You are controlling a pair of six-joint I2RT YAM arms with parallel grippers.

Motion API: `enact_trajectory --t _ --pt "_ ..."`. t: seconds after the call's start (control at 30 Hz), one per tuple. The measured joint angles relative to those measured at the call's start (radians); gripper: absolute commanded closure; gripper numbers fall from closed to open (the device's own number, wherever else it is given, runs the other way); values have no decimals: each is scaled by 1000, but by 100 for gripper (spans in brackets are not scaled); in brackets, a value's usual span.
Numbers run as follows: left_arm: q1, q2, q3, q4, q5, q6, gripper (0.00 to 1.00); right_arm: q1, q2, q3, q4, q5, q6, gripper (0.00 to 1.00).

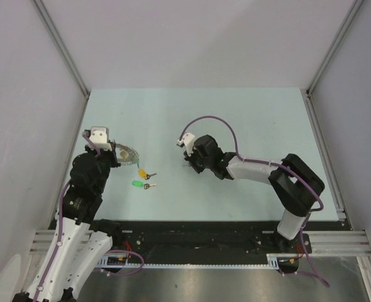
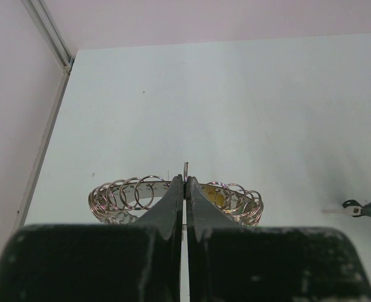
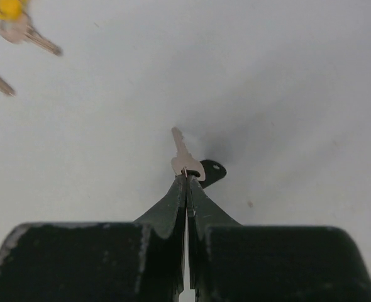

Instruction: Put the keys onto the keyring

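Green first: found a green-headed key [image 1: 137,184] lying loose on the pale table [image 1: 236,113], nearest the arm bases. Found a yellow-headed key [image 1: 143,173] just beyond it at 1 o'clock, also loose and threaded on nothing. Placed both at roughly 4 to 5 o'clock of the left gripper [image 1: 115,151]. Saw that pincer fully closed, nipping a single thin wire ring [image 2: 186,168] upright between its tips. Noted a coil of rings [image 2: 124,194] spread to 9 and 3 o'clock of the pinched ring, held well above the table. Looked across to 3 o'clock, well apart, and found the right gripper [image 3: 185,179] likewise closed, clamped on the head of a silver key [image 3: 180,150] with the blade pointing away at 12 o'clock. Made out a dark piece with a hole [image 3: 212,170] just beside that head; could not tell whether part of the key or not. Could not tell, either, whether lifted or touching the table. Judged the task barely begun: ring held, one key held, no key seen on any ring. Reckoned left to do: bringing key to ring, threading it, then the green and yellow ones.
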Motion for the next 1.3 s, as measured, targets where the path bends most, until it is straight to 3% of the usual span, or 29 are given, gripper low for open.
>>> enact_trajectory --t 0.23,0.43,0.7,0.9,1.13,1.3 --pt "0 -2 0 0 9 0 99 -31 -81 -22 -256 169 -18 100" --pt "0 -3 0 0 24 0 100 -26 -86 -22 -358 216 -18 100" --pt "0 -3 0 0 31 0 100 53 -59 -22 -367 214 -18 96" --pt "0 -3 -1 0 34 0 100 64 -49 -16 -376 205 -5 72" --pt "0 -2 -2 0 36 0 100 64 -100 -17 -398 181 26 71" --pt "0 -2 -2 0 44 0 100 40 -232 -104 -319 150 68 72"
